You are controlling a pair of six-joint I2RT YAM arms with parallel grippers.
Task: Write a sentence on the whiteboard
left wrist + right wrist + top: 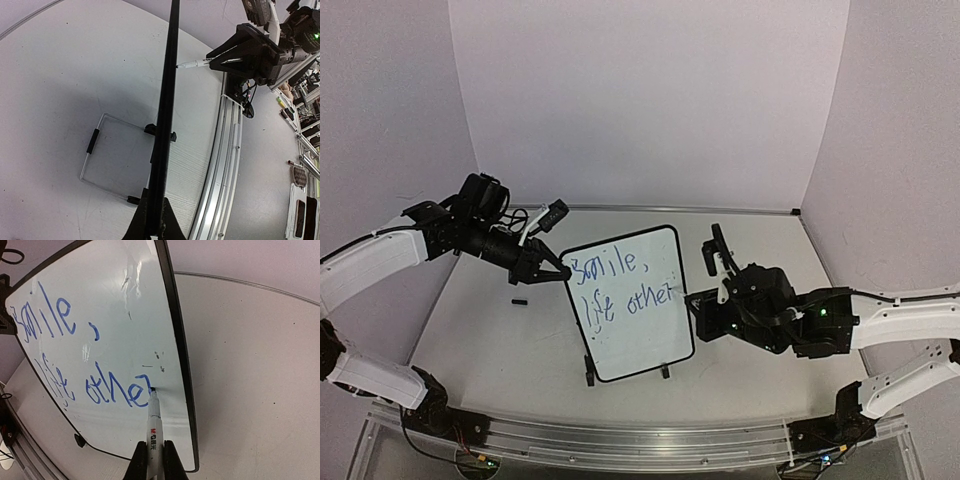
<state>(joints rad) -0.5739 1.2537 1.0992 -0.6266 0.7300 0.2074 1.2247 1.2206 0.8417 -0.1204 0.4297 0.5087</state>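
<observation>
left gripper point(548, 270) is clamped on the far left edge of the whiteboard point(638, 345), which stands upright in the middle of the table point(485, 350). the blue sentence point(623, 284) on it reads "smile, life other". right gripper point(152, 461) has its jaws pinched on a marker point(153, 415), tip touching the board right after "other".

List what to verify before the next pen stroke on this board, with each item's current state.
1. Left end effector shut on the whiteboard edge: ok.
2. Right end effector shut on the marker: ok.
3. Marker tip touching the board just after "other": ok.
4. Board's feet on the table: ok.
5. Writing space between the tip and the frame: not ok, almost none.
6. Sentence complete: cannot tell.
</observation>
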